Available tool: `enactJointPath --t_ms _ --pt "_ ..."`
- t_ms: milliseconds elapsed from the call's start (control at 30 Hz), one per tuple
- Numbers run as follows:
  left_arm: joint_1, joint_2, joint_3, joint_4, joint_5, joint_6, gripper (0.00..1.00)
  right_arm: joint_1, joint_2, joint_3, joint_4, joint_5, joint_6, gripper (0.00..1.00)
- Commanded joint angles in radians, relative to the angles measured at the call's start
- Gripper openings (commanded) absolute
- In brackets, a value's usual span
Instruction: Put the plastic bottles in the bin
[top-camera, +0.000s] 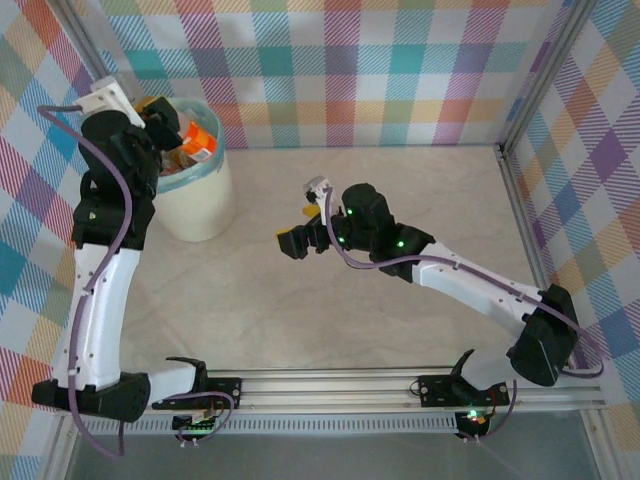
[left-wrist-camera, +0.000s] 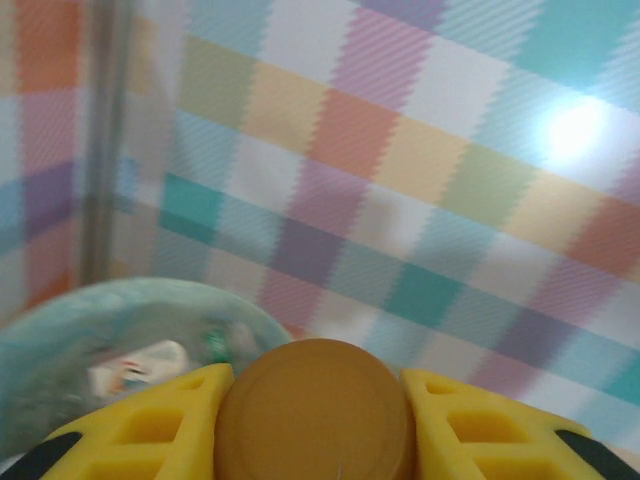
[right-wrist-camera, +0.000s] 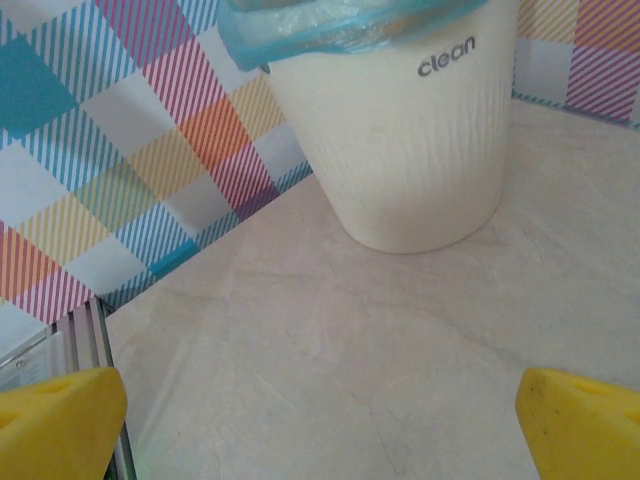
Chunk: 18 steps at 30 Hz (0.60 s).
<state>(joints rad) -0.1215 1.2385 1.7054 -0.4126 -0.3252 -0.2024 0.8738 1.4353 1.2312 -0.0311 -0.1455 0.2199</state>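
above the bin (top-camera: 205, 205), orange-ended bottle (left-wrist-camera: 315, 410) clamped in left claw (top-camera: 160, 122)

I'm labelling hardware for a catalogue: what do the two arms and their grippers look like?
The left arm and right arm: white links, black joints, a purple cable along each. Green lights glow behind the right gripper. The fingers are yellow.

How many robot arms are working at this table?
2. The left arm reaches over the bin at the far left, the left end effector gripping a bottle; the right arm stretches toward the table's middle, the right end effector open.
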Motion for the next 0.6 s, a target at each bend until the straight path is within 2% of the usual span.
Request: enactJointPath --t_ms 0,167,300,467,567 --pt "0.061 0.065 0.055 0.046 -0.116 0.104 0.00 0.004 0.042 0.065 -0.024 -0.015 0.002 1.00" --pt "0.145 0.172 0.115 0.104 -0.141 0.214 0.00 0.004 0.078 0.109 -0.045 -0.065 0.015 1.00" --pt "0.184 0.260 0.178 0.079 -0.185 0.315 0.00 0.004 0.087 0.127 -0.070 -0.063 0.009 1.00" --pt "0.216 0.340 0.176 0.089 -0.221 0.444 0.00 0.005 0.094 0.135 -0.086 -0.054 -0.003 1.00" --pt "0.226 0.381 0.170 0.072 -0.197 0.453 0.00 0.005 0.101 0.146 -0.105 -0.057 -0.008 1.00"
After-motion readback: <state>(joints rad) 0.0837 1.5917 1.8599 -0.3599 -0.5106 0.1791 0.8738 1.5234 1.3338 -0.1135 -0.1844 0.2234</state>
